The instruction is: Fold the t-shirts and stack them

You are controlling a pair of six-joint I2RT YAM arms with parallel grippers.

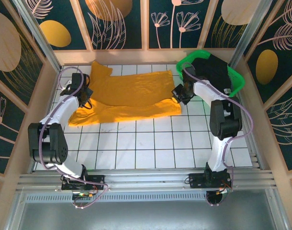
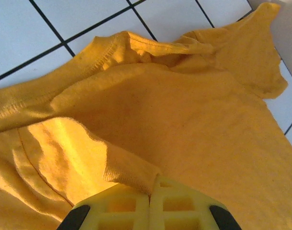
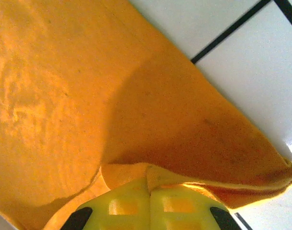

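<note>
On tiled worktop [image 1: 136, 143], left pincer [image 2: 150, 192] and right pincer [image 3: 147, 184] pinch opposite ends of orange-yellow t-shirt [image 1: 131, 93], apparently for folding.

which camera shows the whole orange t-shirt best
Top external: the orange t-shirt lies spread across the tiled table, its outline almost entirely visible. Left wrist shows its collar and a sleeve close up, an edge pinched in the left fingers. Right wrist shows a corner pinched in the right fingers.
</note>
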